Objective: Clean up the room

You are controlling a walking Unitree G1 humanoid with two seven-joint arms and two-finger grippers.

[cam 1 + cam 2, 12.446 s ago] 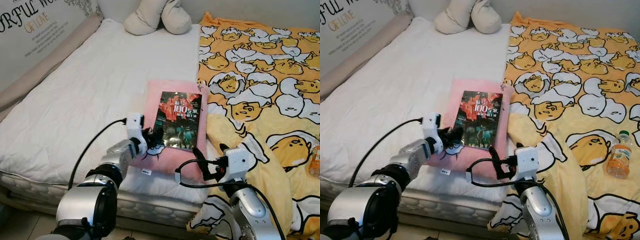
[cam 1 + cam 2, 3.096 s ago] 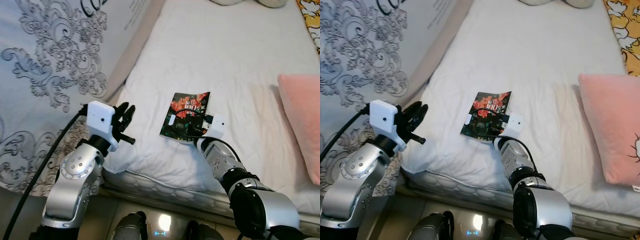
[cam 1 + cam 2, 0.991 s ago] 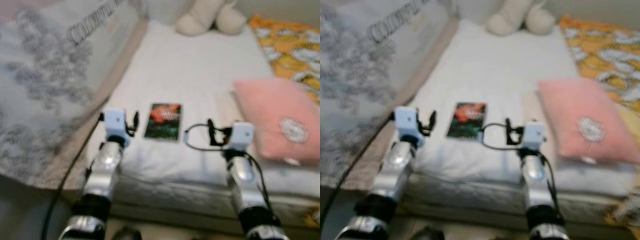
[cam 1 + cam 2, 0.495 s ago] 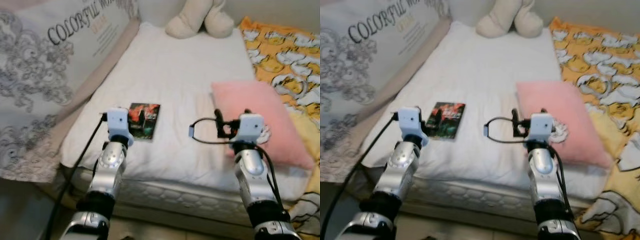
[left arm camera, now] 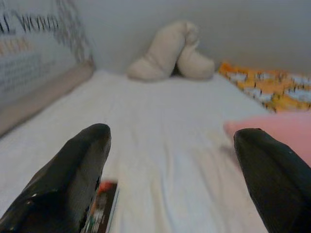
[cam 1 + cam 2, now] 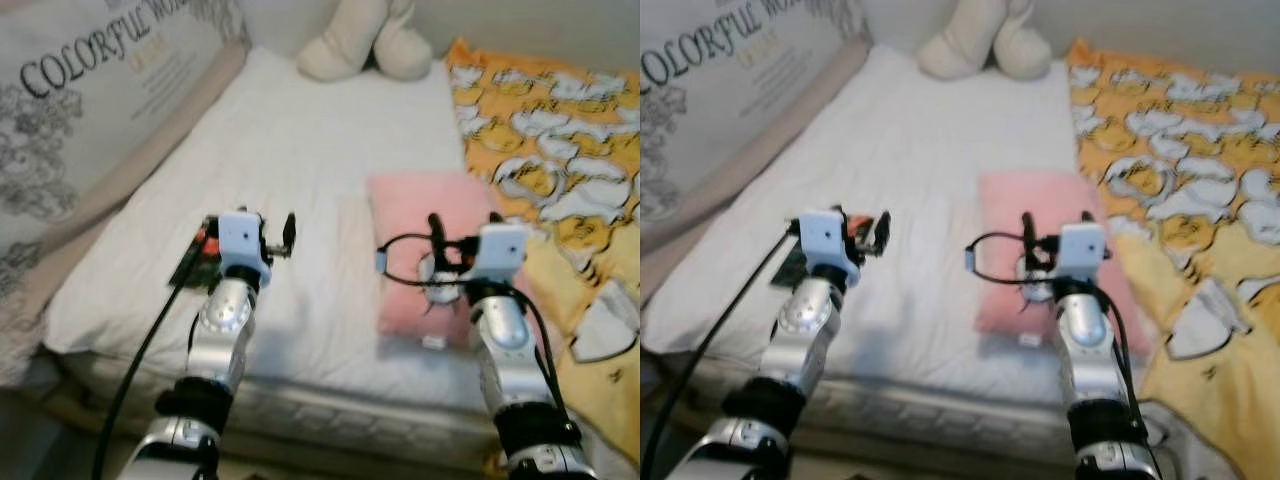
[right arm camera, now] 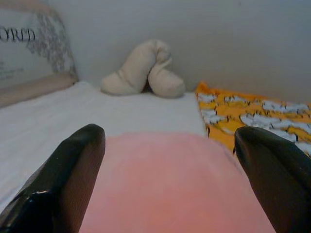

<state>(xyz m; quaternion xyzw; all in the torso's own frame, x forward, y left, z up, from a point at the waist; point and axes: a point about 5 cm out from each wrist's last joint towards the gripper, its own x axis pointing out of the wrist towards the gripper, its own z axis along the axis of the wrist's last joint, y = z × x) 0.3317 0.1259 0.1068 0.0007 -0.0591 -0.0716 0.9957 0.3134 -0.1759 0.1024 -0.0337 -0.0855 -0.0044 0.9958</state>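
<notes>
The book (image 6: 196, 256) lies flat on the white bed (image 6: 330, 130) near the bed's left front corner, its dark red-and-green cover partly hidden behind the left arm's wrist housing. In the left wrist view the book's corner (image 5: 101, 214) shows just beside one finger.

The left hand (image 5: 170, 179) is held above the sheet just right of the book, fingers spread wide and holding nothing. The right hand (image 7: 170, 179) is held over the pink pillow (image 6: 425, 250), fingers likewise spread wide and holding nothing.

The pink pillow lies flat on the bed, right of the book and well apart from it. Its right edge meets the yellow patterned blanket (image 6: 560, 130), which covers the bed's right side. A cream plush toy (image 6: 355, 40) rests at the head of the bed. A printed cushion panel (image 6: 90, 90) runs along the bed's left side.
</notes>
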